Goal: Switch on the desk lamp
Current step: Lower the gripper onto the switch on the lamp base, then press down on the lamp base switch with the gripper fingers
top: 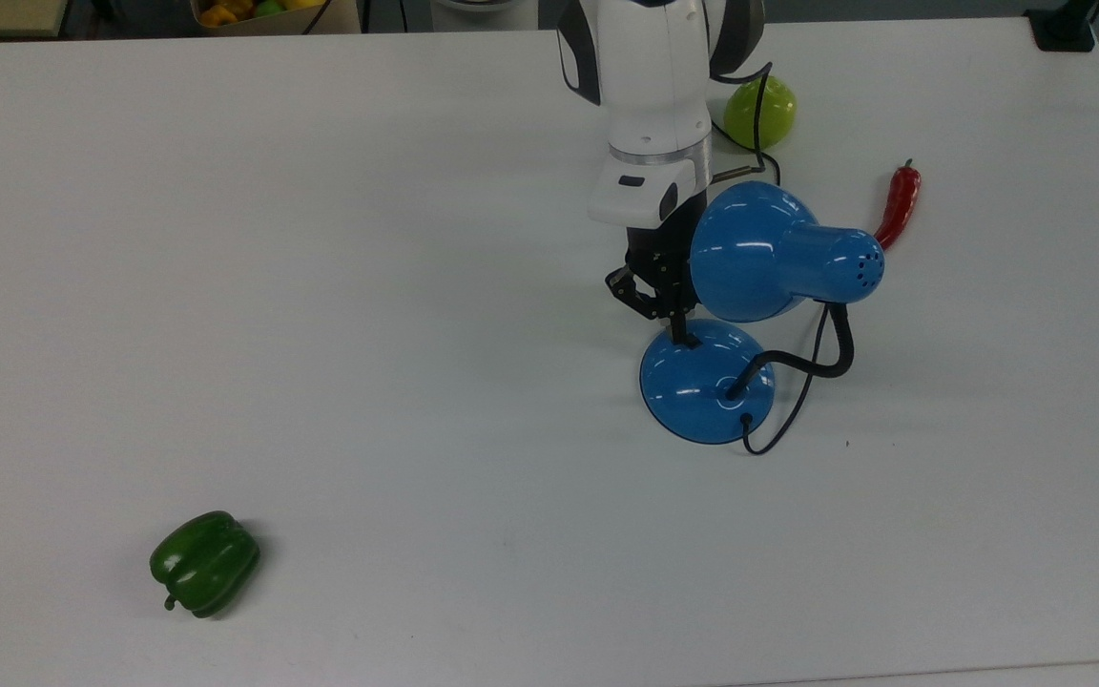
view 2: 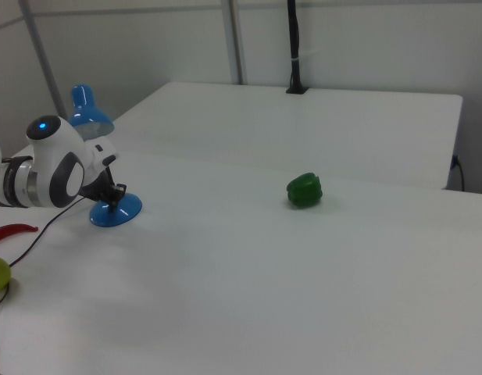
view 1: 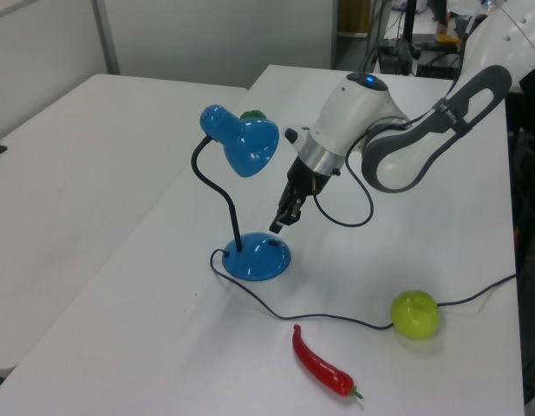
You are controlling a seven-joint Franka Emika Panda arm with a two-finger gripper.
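1. white desk (top: 321, 286) carries everything, and a second white table stands behind it in the left view and the right view.
2. desk lamp (top: 759, 258) stands on the desk toward the top view's right, its round blue base (top: 697, 386) flat on the surface and its cone shade (view 1: 250, 143) held up on a curved black gooseneck (view 1: 217, 195).
3. in the top view the shade overlaps the far edge of the base, with the vented back of the shade pointing to the top view's right.
4. the lamp's black cord (view 1: 319, 316) leaves the base and runs across the desk past a green apple (view 1: 415, 314).
5. the white arm (view 1: 397, 139) reaches down beside the shade, and the hand (top: 679, 329) points its tip at the upper edge of the base; in the top view the tip lies over the base's rim.
6. the black fingers look drawn close together into one narrow point, gripping nothing; whether the tip touches the base cannot be told.
7. a red chili pepper (top: 899, 202) lies on the desk just past the shade on the top view's right, apart from the lamp.
8. the green apple also shows in the top view at (top: 761, 108), partly behind the arm.
9. a green bell pepper (top: 204, 563) sits well apart from all this, near the top view's lower left corner.
10. in the right view the lamp base (view 2: 116, 211) sits just beside the arm's rounded joint.
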